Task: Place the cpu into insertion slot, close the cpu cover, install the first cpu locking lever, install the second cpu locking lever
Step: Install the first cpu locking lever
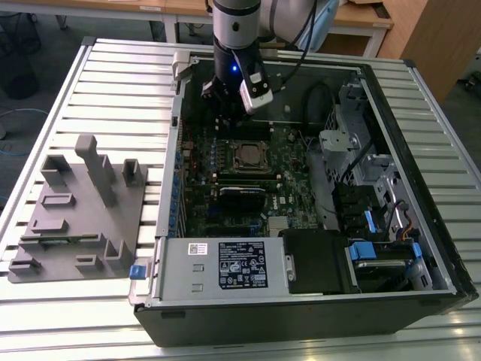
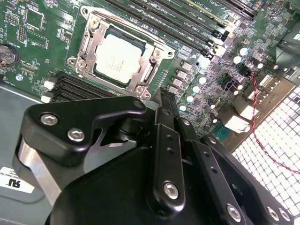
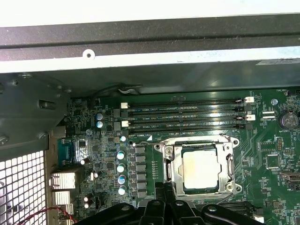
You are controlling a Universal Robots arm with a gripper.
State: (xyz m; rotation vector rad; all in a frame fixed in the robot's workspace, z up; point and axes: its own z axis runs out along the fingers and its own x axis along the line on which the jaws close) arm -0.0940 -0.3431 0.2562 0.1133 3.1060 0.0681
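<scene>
The cpu, a small flat square chip with a pale silver-grey face, lies flat in the insertion slot. That is the small square socket with a dark middle on the green board, inside the open black computer case. The cpu cover, a thin square silver metal frame with a big window, lies down flat around the chip. The chip's pale face shows through the window.

The arm's black gripper reaches down into the case. Its two fingers are pressed together and hold nothing. In both wrist views the tip is just beside one corner of the silver frame, not over the chip. I cannot tell if it touches the frame or the board.

In the exterior view the gripper is on the far side of the socket, over the long black memory slots. The grey box with a label sits at the near end of the case, well apart from the gripper. A grey plastic holder lies on the ribbed metal table, on the exterior view's left of the case.
</scene>
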